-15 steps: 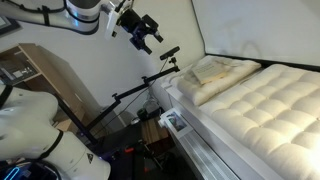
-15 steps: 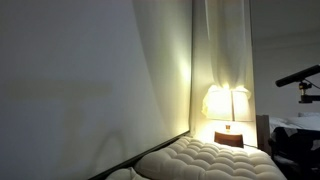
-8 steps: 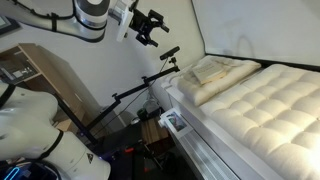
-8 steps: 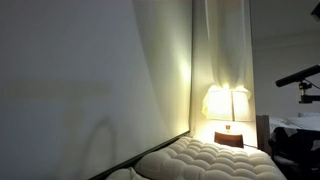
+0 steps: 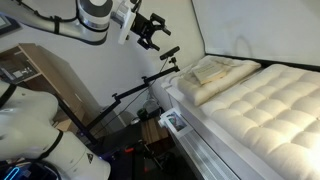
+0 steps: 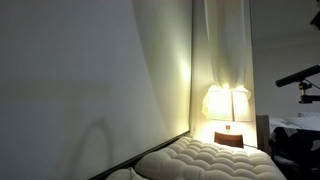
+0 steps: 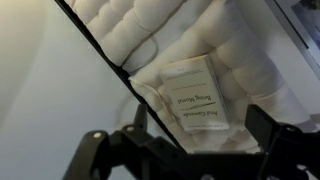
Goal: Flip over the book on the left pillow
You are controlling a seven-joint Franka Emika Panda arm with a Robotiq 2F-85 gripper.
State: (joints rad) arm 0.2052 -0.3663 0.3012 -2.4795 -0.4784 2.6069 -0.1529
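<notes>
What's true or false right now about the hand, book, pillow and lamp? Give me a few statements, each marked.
1. The hand hangs in the air, away from the pillow. True.
2. The hand grips the book. False: it is open and empty, and the book lies flat on the pillow.
3. The book's upper face shows print. True.
4. The lamp is off. False: it glows.

Exterior view beside the bed, facing along the mattress towards the pillow, mid-distance; exterior view low at mattress level, facing a lamp; wrist view near, looking down on pillow; both exterior views share the mattress.
</notes>
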